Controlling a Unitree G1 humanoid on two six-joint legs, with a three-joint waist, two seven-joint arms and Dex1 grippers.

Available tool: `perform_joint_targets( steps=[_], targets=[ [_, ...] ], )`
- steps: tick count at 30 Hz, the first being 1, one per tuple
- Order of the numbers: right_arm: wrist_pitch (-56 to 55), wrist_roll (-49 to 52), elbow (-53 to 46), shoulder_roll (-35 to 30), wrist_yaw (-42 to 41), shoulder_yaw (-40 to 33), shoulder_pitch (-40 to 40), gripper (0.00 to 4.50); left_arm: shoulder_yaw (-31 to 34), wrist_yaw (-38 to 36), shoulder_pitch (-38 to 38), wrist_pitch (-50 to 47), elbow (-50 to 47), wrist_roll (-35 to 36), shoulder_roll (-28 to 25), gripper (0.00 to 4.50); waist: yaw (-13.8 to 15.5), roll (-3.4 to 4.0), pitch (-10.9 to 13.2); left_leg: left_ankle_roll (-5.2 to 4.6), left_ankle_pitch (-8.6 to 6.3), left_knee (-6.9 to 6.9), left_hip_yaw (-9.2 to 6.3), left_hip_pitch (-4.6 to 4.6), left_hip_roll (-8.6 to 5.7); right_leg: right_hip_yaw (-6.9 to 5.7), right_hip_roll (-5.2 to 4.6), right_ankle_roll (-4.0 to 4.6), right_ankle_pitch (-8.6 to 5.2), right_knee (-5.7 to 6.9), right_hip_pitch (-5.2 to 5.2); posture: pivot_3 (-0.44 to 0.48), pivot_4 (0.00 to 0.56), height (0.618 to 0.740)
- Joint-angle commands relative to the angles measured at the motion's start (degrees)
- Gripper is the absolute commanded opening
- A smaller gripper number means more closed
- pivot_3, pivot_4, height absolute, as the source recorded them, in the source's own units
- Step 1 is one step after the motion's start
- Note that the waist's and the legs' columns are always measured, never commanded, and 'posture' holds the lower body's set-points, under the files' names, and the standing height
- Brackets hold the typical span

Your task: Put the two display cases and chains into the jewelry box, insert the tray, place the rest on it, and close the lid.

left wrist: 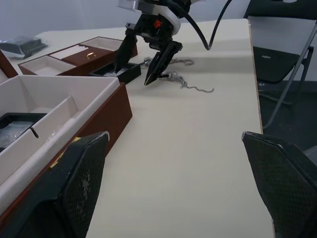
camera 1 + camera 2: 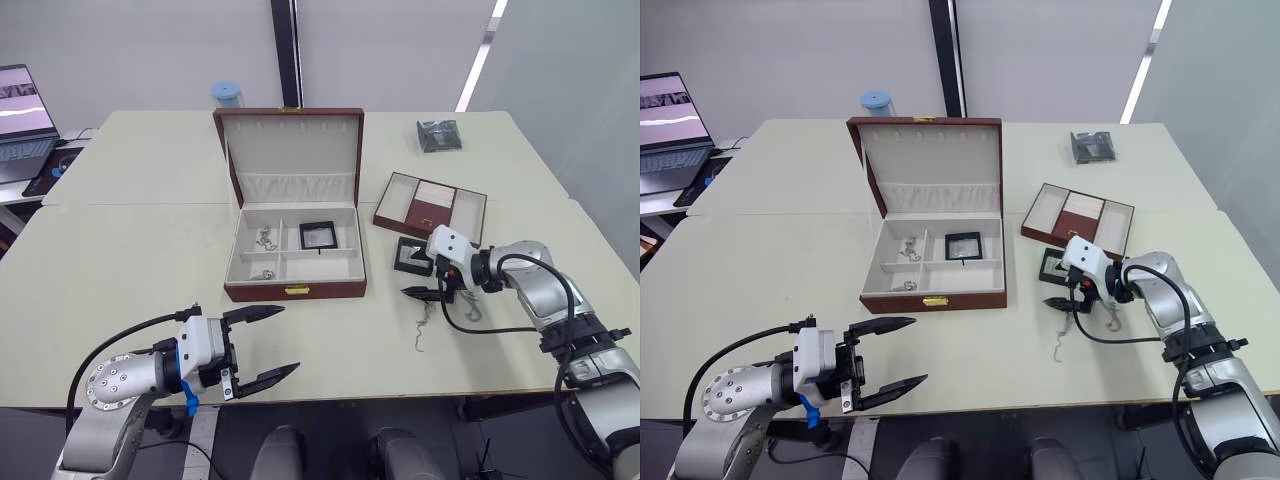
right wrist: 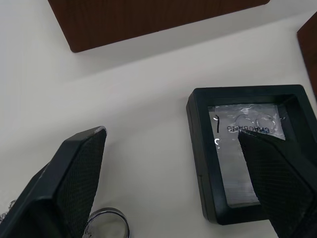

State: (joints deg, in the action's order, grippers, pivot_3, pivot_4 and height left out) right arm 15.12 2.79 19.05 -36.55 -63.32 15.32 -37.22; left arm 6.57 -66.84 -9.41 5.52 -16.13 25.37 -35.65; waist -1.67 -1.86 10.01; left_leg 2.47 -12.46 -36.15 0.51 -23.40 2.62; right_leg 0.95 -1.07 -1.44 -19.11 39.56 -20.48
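The right gripper point(image 2: 424, 281), jaws wide and empty, hovers over a display case point(image 3: 247, 166) right of the jewelry box point(image 2: 293, 255), while the left gripper point(image 2: 268, 343) gapes wide near its front.

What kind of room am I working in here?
Probably an office or lab workspace: pale tables pushed together, an open laptop on a side desk, plain partition walls behind, and a folding chair beside the table. The jewelry box looks like a set-up exercise.

On the cream bench point(image 2: 130, 260) the open reddish-brown jewelry box point(image 2: 293, 290) sits mid-scene holding one black square display case point(image 2: 316, 235) and thin silvery chains point(image 2: 266, 240), with the shallow reddish-brown tray point(image 2: 430, 206) to its right, a second display case point(image 2: 411, 254) nearer, and more chains point(image 2: 424, 322) nearest.
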Motion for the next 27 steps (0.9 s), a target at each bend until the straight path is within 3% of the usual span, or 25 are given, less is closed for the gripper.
perform_joint_targets(
  steps=[1, 6, 15, 27],
  targets=[
    [-1.2, -0.6, -0.5, 0.1, 0.3, -0.8, -0.7, 4.1, 0.0, 0.0, -0.5, 1.1, -0.9, 1.0, 0.0, 4.5, 0.0, 0.0, 0.0, 0.0, 0.0, 0.0, 0.0, 0.0, 0.0, -0.01, 0.0, 0.0, 0.0, 0.0, 0.0, 0.0, 0.15, 0.74],
    [-2.3, -1.5, 0.9, 0.9, 1.2, -1.0, -0.7, 2.5, -0.4, 0.1, -0.7, 1.6, -0.4, 0.6, 0.3, 4.5, 0.0, 0.0, 0.0, 0.0, 0.0, 0.0, -0.01, 0.0, 0.0, -0.01, 0.0, 0.0, 0.0, 0.0, 0.0, 0.0, 0.15, 0.74],
    [-2.1, -2.2, 2.2, 1.4, 2.7, -1.5, -1.2, 0.07, -0.4, 1.2, -0.2, 1.7, 0.0, 0.8, 0.8, 4.5, 0.0, 0.0, 0.0, 0.0, 0.0, 0.0, -0.01, 0.0, 0.01, -0.01, 0.0, 0.0, 0.0, 0.0, 0.0, 0.0, 0.15, 0.74],
    [5.5, 3.0, -5.0, 0.2, 0.0, -5.2, -2.8, 0.01, -1.0, 3.7, 0.0, 0.8, 0.6, 0.5, 1.8, 4.5, 0.0, 0.01, 0.0, 0.0, 0.0, 0.0, 0.0, 0.01, 0.0, 0.0, 0.0, 0.0, 0.0, 0.02, 0.0, 0.0, 0.15, 0.74]
  ],
)
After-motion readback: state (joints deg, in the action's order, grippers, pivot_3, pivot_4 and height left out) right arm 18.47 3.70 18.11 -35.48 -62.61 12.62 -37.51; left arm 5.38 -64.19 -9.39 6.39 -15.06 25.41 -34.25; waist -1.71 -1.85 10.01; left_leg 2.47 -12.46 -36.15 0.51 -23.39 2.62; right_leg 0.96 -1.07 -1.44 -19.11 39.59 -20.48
